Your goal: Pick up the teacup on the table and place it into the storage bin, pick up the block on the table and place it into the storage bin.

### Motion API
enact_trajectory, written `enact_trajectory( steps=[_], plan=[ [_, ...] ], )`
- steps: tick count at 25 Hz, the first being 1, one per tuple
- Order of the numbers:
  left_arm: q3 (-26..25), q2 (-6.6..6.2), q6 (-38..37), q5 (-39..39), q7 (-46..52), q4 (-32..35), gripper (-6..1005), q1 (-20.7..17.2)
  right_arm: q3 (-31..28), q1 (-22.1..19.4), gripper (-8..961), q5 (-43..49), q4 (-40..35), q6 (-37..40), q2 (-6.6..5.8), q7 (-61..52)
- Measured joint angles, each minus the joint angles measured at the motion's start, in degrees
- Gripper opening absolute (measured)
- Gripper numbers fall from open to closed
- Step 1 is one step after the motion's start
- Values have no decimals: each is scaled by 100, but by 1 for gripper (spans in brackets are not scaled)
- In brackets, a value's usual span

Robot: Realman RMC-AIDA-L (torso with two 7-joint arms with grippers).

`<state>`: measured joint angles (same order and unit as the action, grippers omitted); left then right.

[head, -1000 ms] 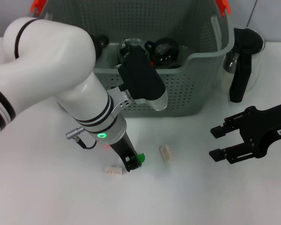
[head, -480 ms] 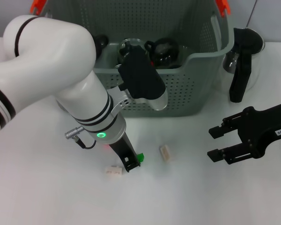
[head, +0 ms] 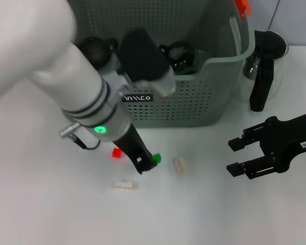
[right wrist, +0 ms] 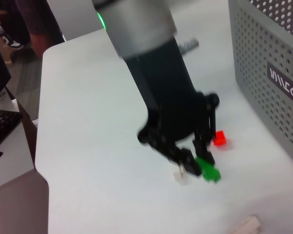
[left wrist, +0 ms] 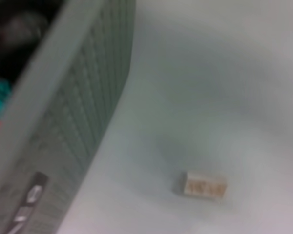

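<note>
- Left gripper is clenched on the green block; I see the block pinched at the fingertips, lifted slightly off the table, in front of the storage bin.
- Right wrist view confirms the same grasp: green block sits between the black fingers, above the white surface.
- Right gripper hovers with jaws apart and nothing between them, well to the right of the storage bin's front wall.
- Red block lies on the table just in front of the storage bin, near the left gripper.
- Two beige blocks lie farther out from the bin: one below the left gripper, one just beside the green block on its right.
- Storage bin holds dark rounded items; I cannot tell which is the teacup.
- Black-handled glass jug stands just right of the bin.
- Table surface is plain white; open room lies in front of the bin, between the two grippers.
- Black label marks the bin's front wall, directly above the left gripper.
</note>
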<state>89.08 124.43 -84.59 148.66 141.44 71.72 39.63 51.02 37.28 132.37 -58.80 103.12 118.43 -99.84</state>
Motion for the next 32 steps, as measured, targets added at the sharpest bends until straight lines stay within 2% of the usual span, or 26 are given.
enact_trajectory(
  steps=[5, 10, 12, 14, 18, 21, 27, 32],
  plan=[
    [-1240, -17, -754, -724, -340, 878, 201, -274, -16, -47, 665, 0, 0, -3, -43, 9],
    [-2942, -51, -1307, -1696, -741, 1336, 213, -336, -14, -96, 665, 7, 53, -4, -57, 98],
    [-3601, -128, -1294, -2002, -890, 1286, 218, -270, -7, -100, 665, 8, 126, -32, -58, 155],
    [-3906, -244, -1194, -2179, -997, 1110, 222, -177, -4, -98, 665, 9, 200, -61, -66, 196],
    [-4157, -514, -800, -2307, -1069, 619, 231, 93, 2, -78, 665, 9, 277, -76, -77, 249],
    [-4168, -626, -541, -2281, -1066, 400, 238, 261, 6, -76, 666, 9, 283, -76, -77, 276],
    [-4123, -752, -118, -2033, -967, -77, 252, 537, 5, -86, 666, 8, 290, -75, -75, 294],
    [-4113, -731, 193, -1809, -847, -262, 264, 596, 4, -93, 666, 8, 290, -60, -72, 276]
  ],
)
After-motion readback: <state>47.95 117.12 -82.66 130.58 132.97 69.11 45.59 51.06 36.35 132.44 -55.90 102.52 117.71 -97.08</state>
